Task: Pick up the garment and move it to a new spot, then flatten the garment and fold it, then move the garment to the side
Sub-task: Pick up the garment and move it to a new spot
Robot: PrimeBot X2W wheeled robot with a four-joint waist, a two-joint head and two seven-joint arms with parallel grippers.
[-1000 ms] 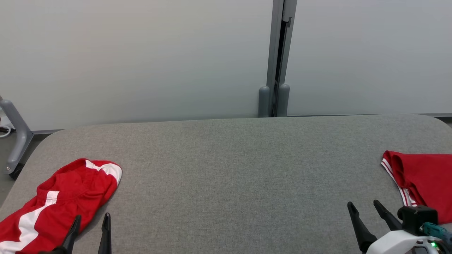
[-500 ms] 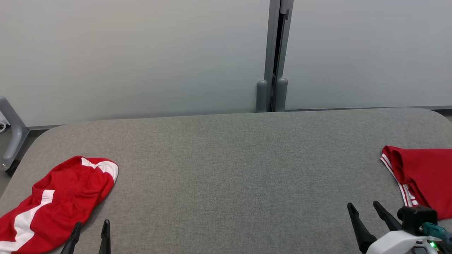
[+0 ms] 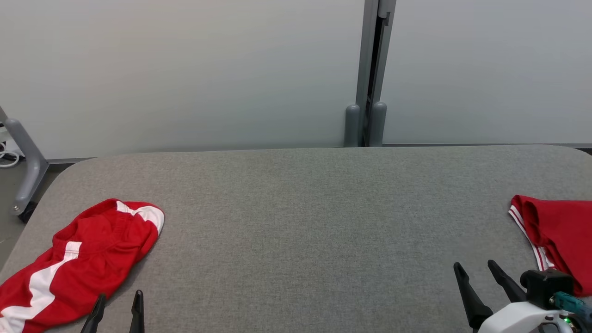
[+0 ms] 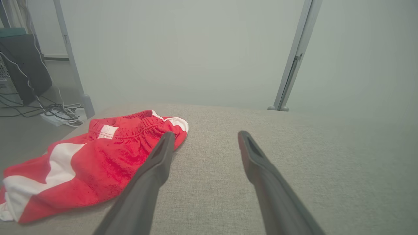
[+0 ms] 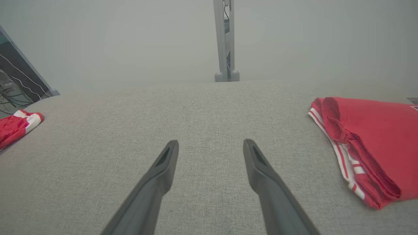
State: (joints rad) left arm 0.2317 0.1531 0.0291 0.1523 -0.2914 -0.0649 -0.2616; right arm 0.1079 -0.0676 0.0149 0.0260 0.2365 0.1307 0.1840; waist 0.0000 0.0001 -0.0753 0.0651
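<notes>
The garment (image 3: 88, 259) is a pair of red shorts with white stripes. It lies crumpled at the table's near left corner, waistband toward the far side. My left gripper (image 3: 119, 297) is open just to the right of its near end, nothing between the fingers. In the left wrist view the garment (image 4: 98, 156) lies left of and partly behind the left finger of that open gripper (image 4: 205, 133). My right gripper (image 3: 474, 265) stands open and empty at the near right. The right wrist view has the open gripper (image 5: 210, 142) over bare cloth, with the garment (image 5: 16, 125) far left.
A folded red garment (image 3: 559, 236) with white trim lies at the table's right edge, also in the right wrist view (image 5: 369, 140). The grey fabric table (image 3: 300, 208) has rounded far corners. Behind it stand pale panels and a grey post (image 3: 365, 125); a frame leg (image 3: 25, 180) stands at the left.
The whole head view has shifted, so the camera moved. Both garments lie as before and both grippers stay open in about the same places.
</notes>
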